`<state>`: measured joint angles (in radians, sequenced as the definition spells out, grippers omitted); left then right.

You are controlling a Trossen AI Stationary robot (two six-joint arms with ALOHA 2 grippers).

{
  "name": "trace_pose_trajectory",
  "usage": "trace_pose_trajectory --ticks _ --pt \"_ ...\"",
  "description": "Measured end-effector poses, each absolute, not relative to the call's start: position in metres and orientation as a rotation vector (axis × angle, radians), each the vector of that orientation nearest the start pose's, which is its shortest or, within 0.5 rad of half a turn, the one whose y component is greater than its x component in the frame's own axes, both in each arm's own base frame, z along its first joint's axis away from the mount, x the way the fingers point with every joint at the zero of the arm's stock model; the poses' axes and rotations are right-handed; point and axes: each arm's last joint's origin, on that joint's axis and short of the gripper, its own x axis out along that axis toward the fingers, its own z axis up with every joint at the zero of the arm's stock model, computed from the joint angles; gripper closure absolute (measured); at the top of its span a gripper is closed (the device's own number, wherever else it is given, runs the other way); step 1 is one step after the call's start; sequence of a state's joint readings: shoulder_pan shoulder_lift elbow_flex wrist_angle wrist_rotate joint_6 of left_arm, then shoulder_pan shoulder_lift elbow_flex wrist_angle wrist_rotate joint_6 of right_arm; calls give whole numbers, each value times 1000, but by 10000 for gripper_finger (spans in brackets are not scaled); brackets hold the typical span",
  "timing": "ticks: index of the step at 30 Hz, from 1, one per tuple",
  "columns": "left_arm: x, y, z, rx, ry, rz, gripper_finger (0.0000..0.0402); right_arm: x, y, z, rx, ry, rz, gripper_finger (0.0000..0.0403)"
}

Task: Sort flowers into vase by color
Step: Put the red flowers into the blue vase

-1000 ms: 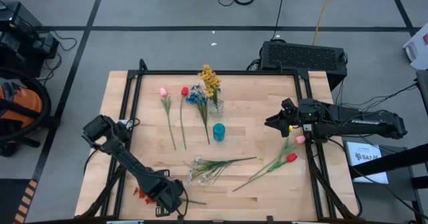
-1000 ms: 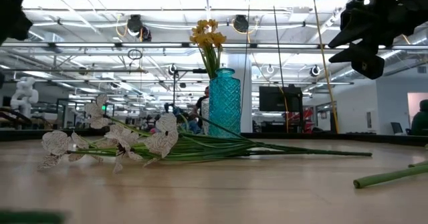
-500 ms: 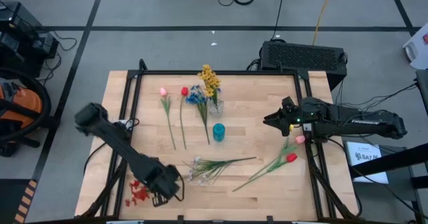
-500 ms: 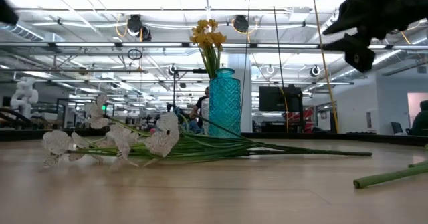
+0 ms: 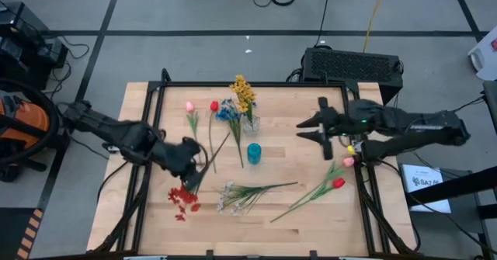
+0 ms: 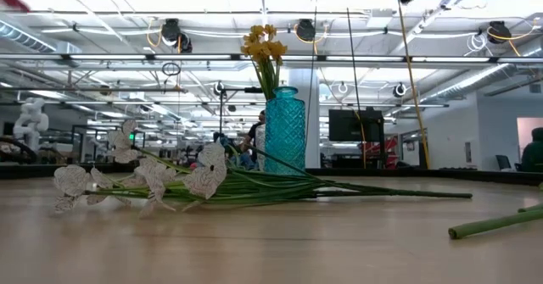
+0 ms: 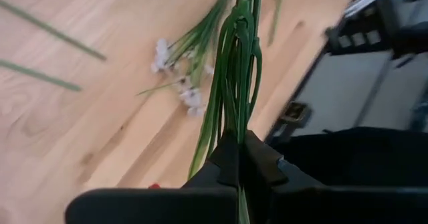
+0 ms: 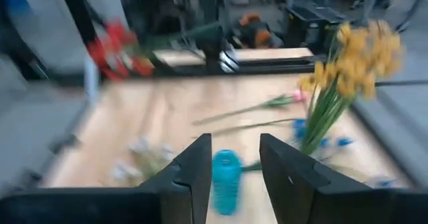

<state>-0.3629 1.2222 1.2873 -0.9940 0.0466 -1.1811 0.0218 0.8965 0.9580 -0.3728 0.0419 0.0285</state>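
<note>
Left hand [image 5: 189, 157] is clamped on the green stems of the red spray [image 5: 182, 199], holding it above the desk [image 5: 303, 213] toward its left front; right hand [image 5: 311, 128], fingers parted and holding nothing, hovers right of the teal vase [image 5: 254, 153], with white spray [image 5: 237, 194] lying near the front edge

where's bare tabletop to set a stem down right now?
Free: the back right, between the yellow spray in its clear vase and the open right claw; also the front right corner, beyond the red tulip. Crowded: the middle, with the teal vase, white spray, blue spray, and left claw carrying the red spray.
</note>
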Motion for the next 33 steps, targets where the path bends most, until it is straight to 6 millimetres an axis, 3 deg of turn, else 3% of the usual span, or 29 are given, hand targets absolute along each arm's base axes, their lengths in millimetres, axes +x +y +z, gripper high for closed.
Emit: trace_pose_trajectory --ticks 5,8,12,18,23,33 --pt "223 -63 354 -1004 991 153 400 243 31 388 -379 453 -33 284" --pt "228 -59 357 -1030 968 87 400 273 54 393 -636 530 -46 284" --pt "233 -59 362 -1060 929 19 401 310 83 392 -897 555 -7 284" --pt "235 -60 365 -1094 906 -12 401 360 116 369 -1138 579 41 274" --pt "236 -60 366 -1104 904 -17 399 387 135 356 -1327 570 -9 254" --pt "236 -60 366 -1120 899 -14 396 415 150 346 -1428 449 -68 230"
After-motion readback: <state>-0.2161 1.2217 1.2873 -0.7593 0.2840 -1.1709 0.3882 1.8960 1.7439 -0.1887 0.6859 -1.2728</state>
